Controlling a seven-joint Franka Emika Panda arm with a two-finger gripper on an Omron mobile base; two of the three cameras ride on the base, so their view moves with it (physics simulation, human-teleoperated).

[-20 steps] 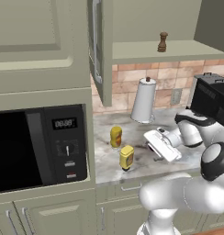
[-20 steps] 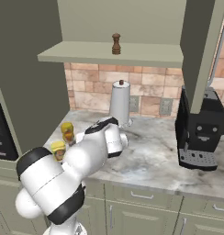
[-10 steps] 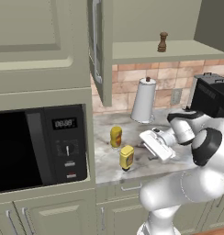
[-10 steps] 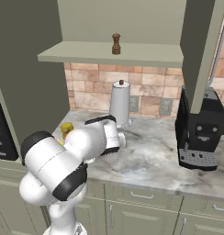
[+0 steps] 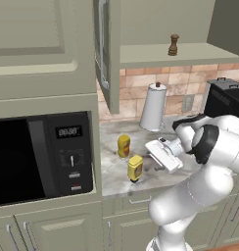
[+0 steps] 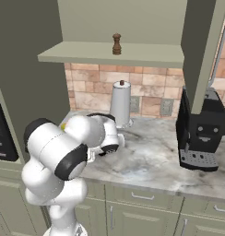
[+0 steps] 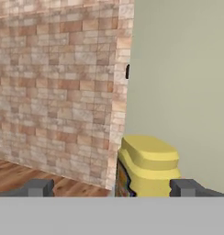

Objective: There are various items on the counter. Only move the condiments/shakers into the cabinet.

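You're in a kitchen: microwave (image 5: pixel 43 157), marbled counter (image 6: pixel 151 161), brick backsplash (image 5: pixel 141 88), coffee machine (image 6: pixel 202 133), paper-towel roll (image 5: pixel 153 108), wall cabinet (image 5: pixel 155 29).

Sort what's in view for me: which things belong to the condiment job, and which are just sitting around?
Job: pepper shaker already on the cabinet shelf; amber bottle and yellow bottle on the counter; open gripper near them.

Bystanders: paper-towel roll, microwave, coffee machine.
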